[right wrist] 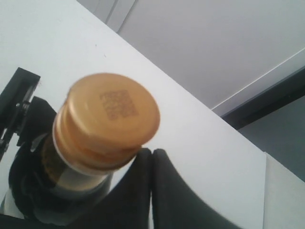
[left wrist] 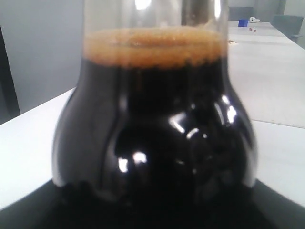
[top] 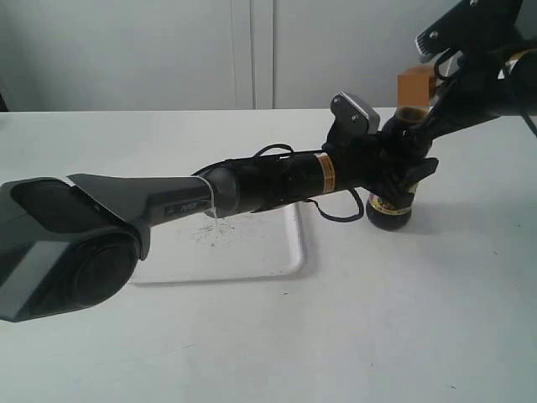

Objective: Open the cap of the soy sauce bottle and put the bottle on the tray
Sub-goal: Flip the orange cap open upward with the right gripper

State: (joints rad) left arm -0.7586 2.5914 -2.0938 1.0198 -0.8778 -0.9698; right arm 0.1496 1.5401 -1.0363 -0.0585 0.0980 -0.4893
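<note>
The soy sauce bottle (top: pixel 391 210) stands upright on the table just right of the tray (top: pixel 289 252). My left gripper (top: pixel 406 172) reaches across from the left and is shut on its body. In the left wrist view the bottle (left wrist: pixel 152 124) fills the frame, dark liquid topped with tan foam. The golden-brown cap (right wrist: pixel 112 114) is closed on its collar. My right gripper (right wrist: pixel 152 152) is shut, its fingertips pressed together right beside the cap's lower edge; touch cannot be told. In the exterior view the cap (top: pixel 415 84) shows as an orange blur by the right arm.
The tray is flat and white with dark specks (top: pixel 205 231) at its middle, partly hidden by the left arm (top: pixel 252 189). The right arm (top: pixel 474 50) comes down from the upper right. A white wall and cabinet doors stand behind the table.
</note>
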